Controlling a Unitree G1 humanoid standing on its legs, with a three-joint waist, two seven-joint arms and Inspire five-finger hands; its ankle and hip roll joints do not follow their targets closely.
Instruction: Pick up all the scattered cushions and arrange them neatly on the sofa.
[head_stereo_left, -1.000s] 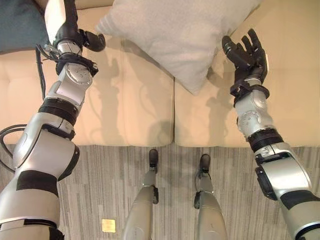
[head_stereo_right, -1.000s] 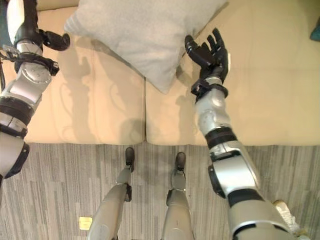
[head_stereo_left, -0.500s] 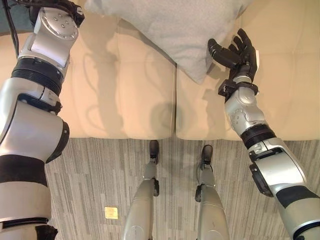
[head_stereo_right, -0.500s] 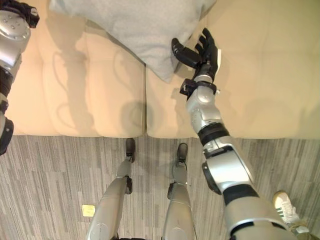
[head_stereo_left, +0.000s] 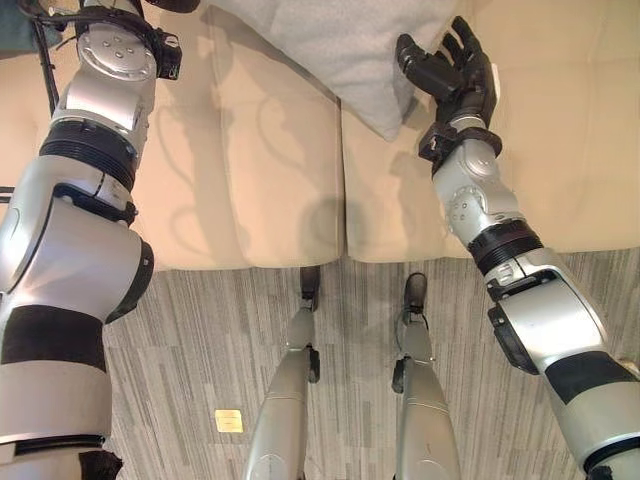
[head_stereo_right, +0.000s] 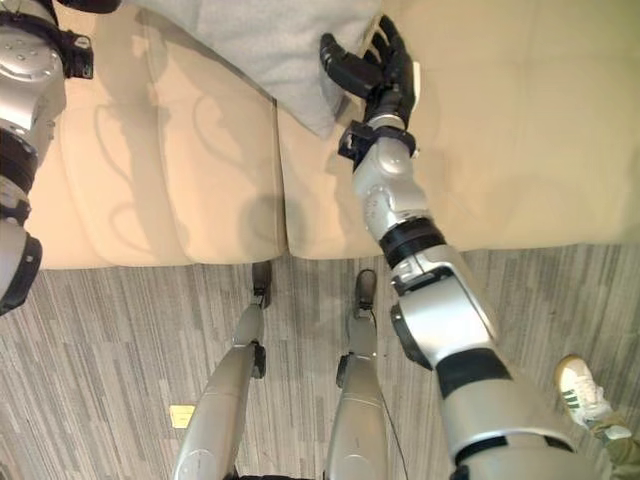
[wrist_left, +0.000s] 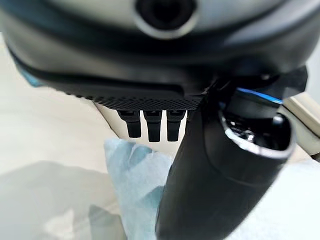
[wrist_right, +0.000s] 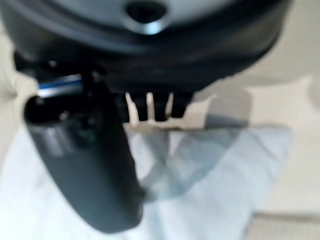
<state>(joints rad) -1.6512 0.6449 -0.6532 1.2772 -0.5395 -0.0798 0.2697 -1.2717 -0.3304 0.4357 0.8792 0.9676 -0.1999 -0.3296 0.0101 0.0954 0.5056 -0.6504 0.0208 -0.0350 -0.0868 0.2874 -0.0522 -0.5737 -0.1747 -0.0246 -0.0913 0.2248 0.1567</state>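
A large light-grey cushion (head_stereo_left: 340, 45) lies tilted on the beige sofa (head_stereo_left: 250, 180), one corner pointing toward the seat's front. My right hand (head_stereo_left: 452, 72) is open at that corner, fingers straight and thumb against the cushion's edge. The right wrist view has the cushion (wrist_right: 225, 180) spread out past the fingers. My left arm reaches up along the cushion's other side. In the left wrist view my left hand (wrist_left: 215, 175) is open, fingers straight, with the cushion (wrist_left: 135, 170) just beyond them. A dark teal cushion (head_stereo_left: 12, 35) peeks in at the far left of the sofa.
Grey striped carpet (head_stereo_left: 200, 330) runs along the sofa's front edge. A small yellow tag (head_stereo_left: 228, 420) lies on it. A person's white shoe (head_stereo_right: 585, 395) stands on the carpet to my right.
The camera has shifted, pushing the sofa up in the picture. My right hand has closed in on the cushion's corner, and my left hand has come down a little beside the cushion.
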